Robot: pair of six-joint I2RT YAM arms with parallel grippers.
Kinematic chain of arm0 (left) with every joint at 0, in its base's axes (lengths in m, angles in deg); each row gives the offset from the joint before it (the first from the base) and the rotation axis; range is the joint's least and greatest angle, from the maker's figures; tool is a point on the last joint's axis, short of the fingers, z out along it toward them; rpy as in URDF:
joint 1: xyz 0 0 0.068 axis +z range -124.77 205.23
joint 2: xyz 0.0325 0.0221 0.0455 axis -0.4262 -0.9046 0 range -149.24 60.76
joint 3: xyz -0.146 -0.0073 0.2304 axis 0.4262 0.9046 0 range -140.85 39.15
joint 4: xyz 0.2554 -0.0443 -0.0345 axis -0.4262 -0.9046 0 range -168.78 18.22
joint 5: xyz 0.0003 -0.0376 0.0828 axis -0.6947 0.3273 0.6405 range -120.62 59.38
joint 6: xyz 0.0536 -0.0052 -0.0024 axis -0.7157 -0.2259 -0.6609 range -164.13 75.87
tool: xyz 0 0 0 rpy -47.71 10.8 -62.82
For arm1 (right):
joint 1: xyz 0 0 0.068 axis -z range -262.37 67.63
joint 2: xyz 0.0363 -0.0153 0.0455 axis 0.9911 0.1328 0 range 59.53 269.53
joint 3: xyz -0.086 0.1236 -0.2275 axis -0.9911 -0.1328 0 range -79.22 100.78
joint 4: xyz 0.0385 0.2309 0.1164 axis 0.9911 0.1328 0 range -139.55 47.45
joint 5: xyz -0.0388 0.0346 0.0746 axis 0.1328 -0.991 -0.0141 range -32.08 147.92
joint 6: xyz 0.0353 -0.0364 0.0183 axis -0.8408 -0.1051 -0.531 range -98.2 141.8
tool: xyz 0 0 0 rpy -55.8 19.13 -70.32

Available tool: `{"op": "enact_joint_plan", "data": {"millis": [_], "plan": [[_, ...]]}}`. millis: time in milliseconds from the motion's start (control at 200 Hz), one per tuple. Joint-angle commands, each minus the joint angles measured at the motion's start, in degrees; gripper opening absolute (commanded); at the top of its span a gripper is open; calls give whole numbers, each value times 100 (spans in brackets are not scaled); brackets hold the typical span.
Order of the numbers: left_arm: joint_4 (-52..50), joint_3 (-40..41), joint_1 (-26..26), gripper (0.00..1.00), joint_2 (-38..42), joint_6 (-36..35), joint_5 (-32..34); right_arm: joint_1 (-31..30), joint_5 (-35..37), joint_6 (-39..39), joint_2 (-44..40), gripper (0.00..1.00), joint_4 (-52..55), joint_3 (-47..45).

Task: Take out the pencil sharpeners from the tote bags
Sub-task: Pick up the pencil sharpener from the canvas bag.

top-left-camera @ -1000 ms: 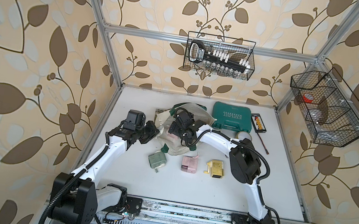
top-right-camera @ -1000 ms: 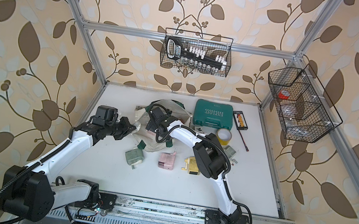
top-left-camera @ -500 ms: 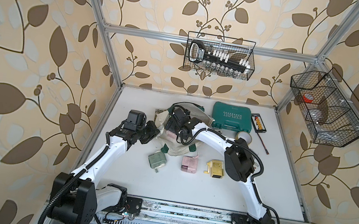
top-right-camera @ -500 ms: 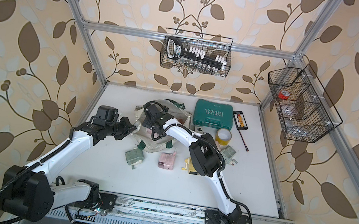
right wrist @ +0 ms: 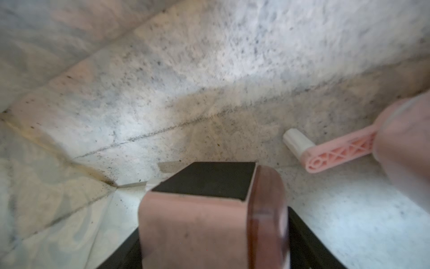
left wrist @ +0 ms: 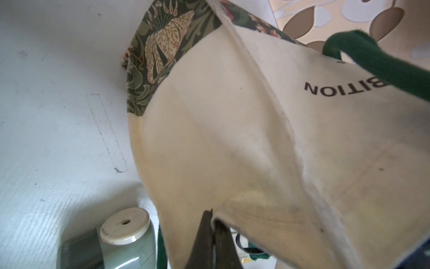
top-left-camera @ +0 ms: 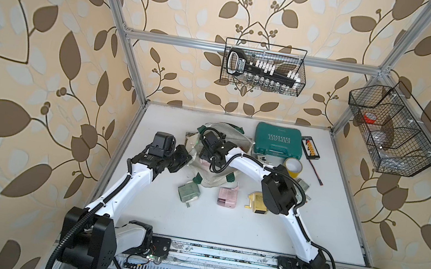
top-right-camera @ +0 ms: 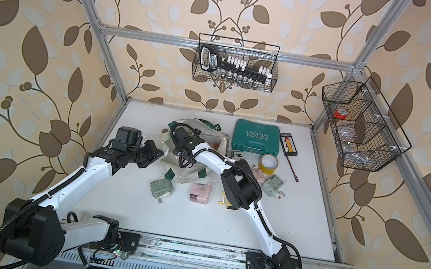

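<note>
We are mid-extraction. Our left pincer [left wrist: 210, 216] is pinched tight on the rim of the tote bag [left wrist: 232, 139] and holds its mouth up. Our right pincer [right wrist: 216, 242] is deep inside, half-open, its jaws seemingly pressed against both sides of a pink sharpener [right wrist: 193, 223] on the bag's floor. Next, we judge, comes a firm squeeze and a straight lift through the mouth without snagging canvas. A second pink sharpener [right wrist: 404, 144] lies beside it in the bag. Out on the tabletop [top-left-camera: 223, 229], just beside the bag, lie a green sharpener [top-left-camera: 188, 193], a loose pink sharpener [top-left-camera: 227, 197] and a yellow sharpener [top-left-camera: 256, 203]. A pale sharpener [top-right-camera: 273, 185] lies by the tape roll [top-right-camera: 266, 171].
</note>
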Motion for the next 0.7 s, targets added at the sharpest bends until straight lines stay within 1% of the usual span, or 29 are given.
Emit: {"op": "enact_joint_plan", "data": {"millis": [0, 100, 180, 340, 465, 550, 575, 695], "plan": [[-128, -150, -95, 0, 63, 45, -81, -37, 239, 111, -164, 70, 199, -133], [-132, -168, -95, 0, 54, 36, -76, -36, 261, 163, -296, 69, 144, -245], [-179, -215, -95, 0, 28, 2, -63, -39, 159, 228, -473, 69, -97, -477], [-264, -315, -95, 0, -33, -56, -35, -48, -85, 435, -1151, 65, -898, -1262], [-273, -368, -95, 0, -52, -60, -26, -61, -93, 622, -1599, 62, -1161, -1646], [-288, -395, -95, 0, -68, -60, -15, -63, -136, 629, -1889, 62, -1340, -1898], [-283, -404, -95, 0, -76, -60, -18, -56, -153, 802, -1977, 62, -1408, -1976], [-283, -430, -95, 0, -102, -60, -1, -56, -285, 881, -2358, 62, -1759, -2358]]}}
